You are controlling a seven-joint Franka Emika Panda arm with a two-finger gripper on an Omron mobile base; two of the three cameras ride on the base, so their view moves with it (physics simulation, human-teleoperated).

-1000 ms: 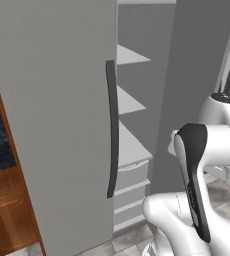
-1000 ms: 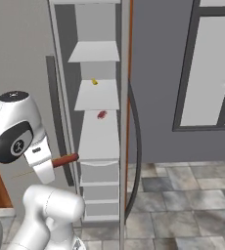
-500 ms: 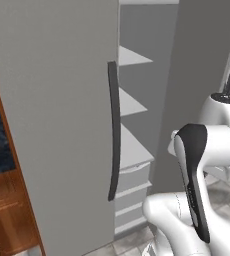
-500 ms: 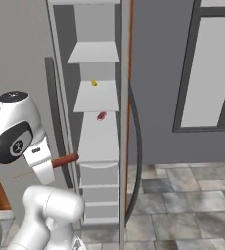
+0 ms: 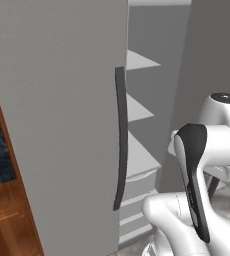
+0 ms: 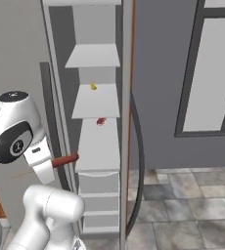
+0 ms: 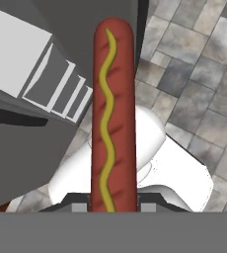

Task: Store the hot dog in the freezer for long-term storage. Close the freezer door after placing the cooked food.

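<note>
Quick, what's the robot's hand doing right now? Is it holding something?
Gripper: shut on the hot dog, which sticks straight out from it.

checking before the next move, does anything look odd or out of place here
Mostly fine. The hot dog is still clamped in the shut gripper, sticking out sideways beside the open freezer rather than on a shelf. Small bits already sit on two shelves; too small to identify.

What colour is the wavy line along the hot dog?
Yellow, a mustard squiggle running the length of the reddish-brown hot dog. It shows best in the hand view.
</note>
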